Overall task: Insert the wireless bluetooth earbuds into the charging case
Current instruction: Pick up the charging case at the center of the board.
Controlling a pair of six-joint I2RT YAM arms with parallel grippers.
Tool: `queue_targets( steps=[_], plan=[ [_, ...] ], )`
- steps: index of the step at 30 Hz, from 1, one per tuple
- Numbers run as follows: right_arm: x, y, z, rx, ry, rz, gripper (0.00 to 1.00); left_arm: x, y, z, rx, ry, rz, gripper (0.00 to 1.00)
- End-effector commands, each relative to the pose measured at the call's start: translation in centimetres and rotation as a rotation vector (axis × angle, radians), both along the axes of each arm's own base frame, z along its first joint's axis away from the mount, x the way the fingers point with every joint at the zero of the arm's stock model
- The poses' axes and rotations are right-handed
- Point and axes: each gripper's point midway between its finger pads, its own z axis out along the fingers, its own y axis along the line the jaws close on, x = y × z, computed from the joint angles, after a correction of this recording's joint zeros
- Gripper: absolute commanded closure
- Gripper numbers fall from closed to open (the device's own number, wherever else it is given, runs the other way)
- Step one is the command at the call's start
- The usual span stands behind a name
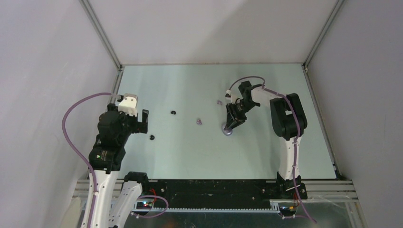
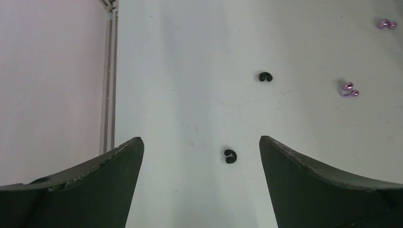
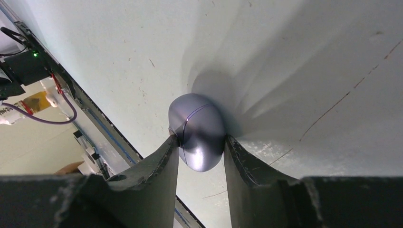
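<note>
While the right gripper [image 3: 199, 142] pinches the case [image 3: 196, 124], the left gripper [image 2: 201, 140] hangs spread wide over the table [image 2: 190, 57].
Only the right wrist view shows both fingers [image 3: 159, 166] pressed against the lilac-grey case's sides, a seam line across its shell; overhead the case is a small blob under the fingertips; the left wrist view shows the buds loose on the table: near black bud [image 2: 230, 156] ahead between the spread fingers, far black bud [image 2: 265, 76] beyond, near purple bud [image 2: 348, 90] and far purple bud [image 2: 386, 23] rightward.
</note>
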Motion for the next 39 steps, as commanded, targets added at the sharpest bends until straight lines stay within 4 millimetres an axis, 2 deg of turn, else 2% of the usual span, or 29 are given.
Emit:
queue_targets(
  steps=[1,5,8,11,16,20,22,26,32,37,39],
  plan=[
    [0.4,0.5,1.6,0.024,-0.112,0.042,0.72,0.8,-2.1,0.2,-0.019,-0.005,-0.123,0.01],
    [0.2,1.4,3.4,0.043,-0.204,0.082,0.72,1.9,-5.2,0.6,-0.05,-0.001,-0.298,0.01],
    [0.3,1.8,4.6,0.039,-0.276,0.104,0.72,3.3,-8.6,0.8,-0.116,-0.002,-0.465,0.01],
    [0.2,2.1,4.9,0.032,-0.309,0.117,0.72,4.3,-11.7,0.5,-0.188,0.023,-0.581,0.01],
    [-0.1,2.1,4.5,0.02,-0.313,0.127,0.72,5.7,-18.2,-2.1,-0.239,0.117,-0.754,0.01],
    [-0.1,1.9,4.9,0.019,-0.344,0.128,0.72,6.3,-22.1,-5.1,-0.292,0.204,-0.861,0.01],
    [-0.1,1.8,5.0,0.02,-0.354,0.129,0.72,6.6,-23.8,-5.8,-0.348,0.246,-0.909,0.01],
    [-0.3,1.7,5.0,0.03,-0.35,0.132,0.73,7.6,-26.3,-6.8,-0.441,0.299,-0.977,0.01],
    [-0.6,1.7,6.5,0.078,-0.369,0.133,0.73,7.8,-29.3,-8.6,-0.471,0.402,-1.039,0.01],
    [-0.8,1.5,7.7,0.118,-0.384,0.13,0.73,8.2,-31.6,-11.1,-0.492,0.499,-1.068,0.01],
    [-0.9,1.5,8.1,0.135,-0.386,0.128,0.73,8.4,-32.4,-12.0,-0.498,0.528,-1.082,0.05]
  ],
)
